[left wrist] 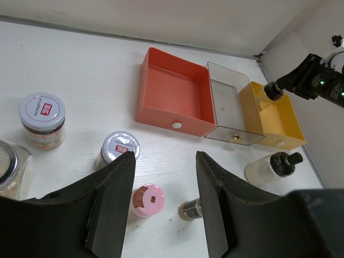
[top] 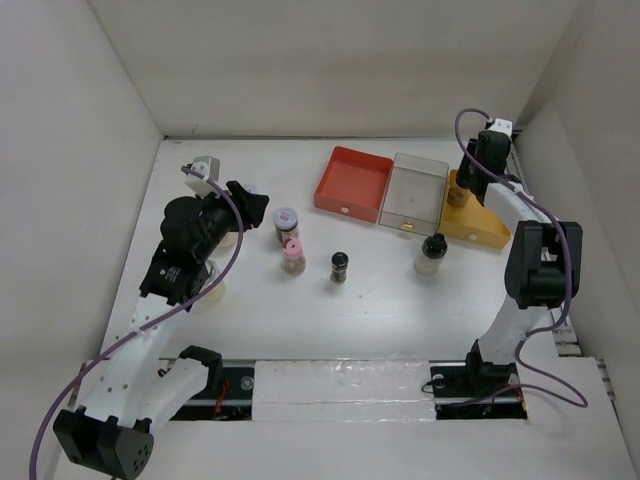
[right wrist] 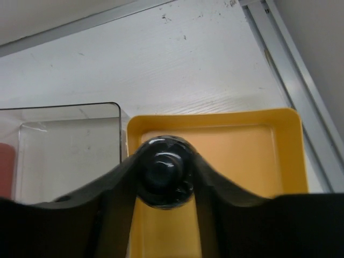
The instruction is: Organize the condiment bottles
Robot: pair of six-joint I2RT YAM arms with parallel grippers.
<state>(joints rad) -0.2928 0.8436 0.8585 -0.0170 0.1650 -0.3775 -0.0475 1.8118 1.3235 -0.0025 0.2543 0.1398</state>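
Note:
My right gripper (right wrist: 164, 180) is shut on a black-lidded condiment bottle (right wrist: 163, 164) and holds it upright over the left end of the yellow tray (right wrist: 242, 145). The top view shows this at the back right (top: 458, 192). My left gripper (left wrist: 165, 158) is open and empty, hovering above the table. Below it stand a pink-lidded jar (left wrist: 147, 200) and a small dark jar (left wrist: 189, 209). Two silver-lidded jars (left wrist: 42, 115) (left wrist: 119, 148) stand nearby. A taller black-lidded bottle (left wrist: 271, 165) stands in front of the trays.
A red tray (top: 352, 182), a clear tray (top: 414, 190) and the yellow tray (top: 485, 228) stand side by side at the back. A wide glass jar (left wrist: 8, 166) stands at the far left under my left arm. White walls close in the table.

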